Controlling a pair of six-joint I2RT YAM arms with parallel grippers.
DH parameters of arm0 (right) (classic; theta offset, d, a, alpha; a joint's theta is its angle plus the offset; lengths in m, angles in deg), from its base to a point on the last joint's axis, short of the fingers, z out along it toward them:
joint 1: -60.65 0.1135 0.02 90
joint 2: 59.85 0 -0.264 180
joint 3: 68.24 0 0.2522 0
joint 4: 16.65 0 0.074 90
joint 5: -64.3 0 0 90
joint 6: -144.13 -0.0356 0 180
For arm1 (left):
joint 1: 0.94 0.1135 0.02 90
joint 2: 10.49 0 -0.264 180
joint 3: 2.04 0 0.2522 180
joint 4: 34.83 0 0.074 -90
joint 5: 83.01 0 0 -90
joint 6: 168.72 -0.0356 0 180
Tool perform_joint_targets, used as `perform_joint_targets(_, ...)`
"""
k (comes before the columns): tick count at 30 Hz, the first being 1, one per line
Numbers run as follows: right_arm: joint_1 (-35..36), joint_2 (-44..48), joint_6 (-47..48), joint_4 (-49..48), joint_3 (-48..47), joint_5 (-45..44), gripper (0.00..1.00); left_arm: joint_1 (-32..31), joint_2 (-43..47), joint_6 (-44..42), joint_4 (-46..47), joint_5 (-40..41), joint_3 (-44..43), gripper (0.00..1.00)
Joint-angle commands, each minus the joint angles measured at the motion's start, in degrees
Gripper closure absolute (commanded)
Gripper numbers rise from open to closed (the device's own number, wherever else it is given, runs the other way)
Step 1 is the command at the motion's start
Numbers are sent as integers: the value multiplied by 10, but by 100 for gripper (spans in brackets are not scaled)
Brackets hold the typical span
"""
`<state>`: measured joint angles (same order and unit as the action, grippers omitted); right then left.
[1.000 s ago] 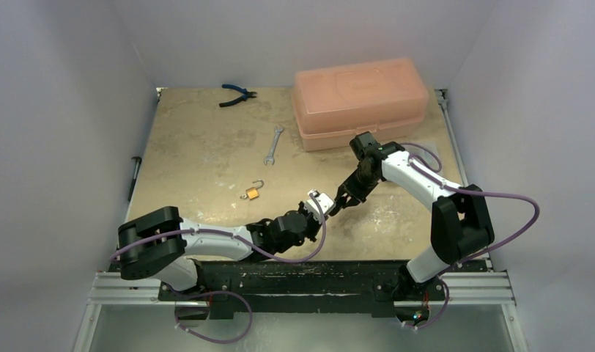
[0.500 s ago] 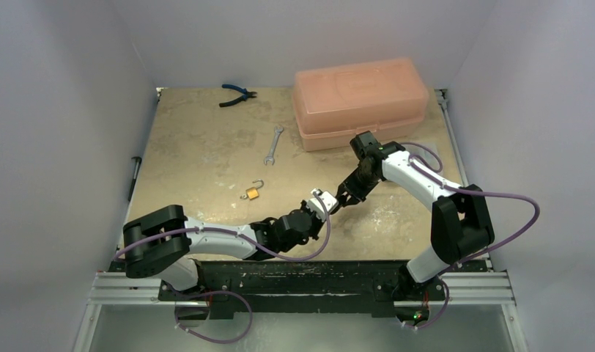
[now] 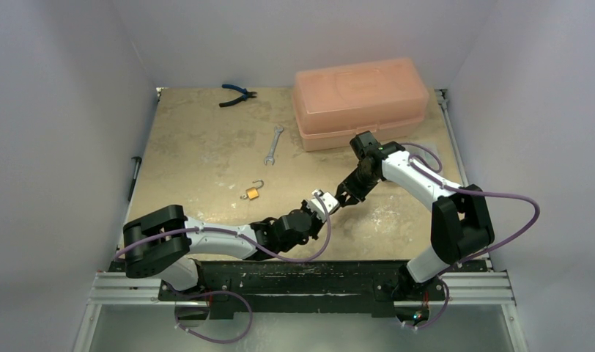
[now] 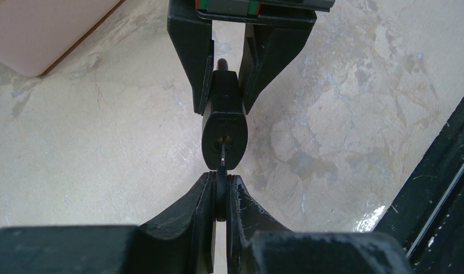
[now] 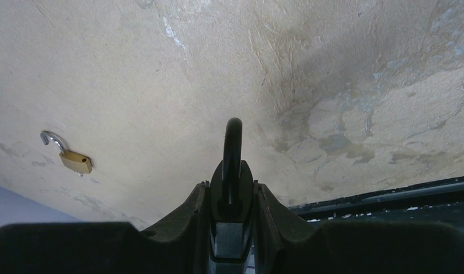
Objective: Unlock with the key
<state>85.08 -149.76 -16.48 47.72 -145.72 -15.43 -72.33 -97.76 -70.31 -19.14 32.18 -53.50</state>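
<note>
The padlock (image 4: 224,108) was pinched by the right hand (image 5: 231,197) over the bench (image 4: 344,114), its keyhole (image 4: 223,137) presented at 6 o'clock so that the key (image 4: 221,197), pinched in the left hand (image 4: 220,181), could enter straight.

The key (image 4: 223,157) is showing only a sliver of blade, its head sitting buried in the left claw (image 4: 220,181). In the left wrist view, the body is covering most of the shackle of the black padlock (image 4: 224,131).

Two padlocks (image 4: 224,123) (image 3: 253,192), one key (image 4: 220,197), one wrench (image 3: 273,144), one pliers (image 3: 237,94), one box (image 3: 360,99).
</note>
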Motion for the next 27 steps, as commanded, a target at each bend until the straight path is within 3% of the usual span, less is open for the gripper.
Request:
perform_joint_targets(1, 11, 25, -10, 12, -18, 60, 100, -1, 10, 71, 57, -12, -3, 100)
perform_joint_targets(10, 13, 26, -8, 6, -20, 66, 100, -1, 20, 32, 83, -19, 17, 100)
perform_joint_targets(14, 15, 26, -9, 5, -21, 67, 100, -1, 16, -52, 120, -61, 22, 100)
perform_joint_targets(18, 16, 27, -8, 6, -23, 68, 100, -1, 4, -116, 128, -42, 21, 100)
perform_joint_targets(21, 16, 29, -8, 6, -23, 68, 100, -1, 9, -97, 141, -41, 27, 100)
perform_joint_targets(27, 16, 27, -8, 4, -21, 70, 100, 0, -6, 45, 132, -17, 12, 100)
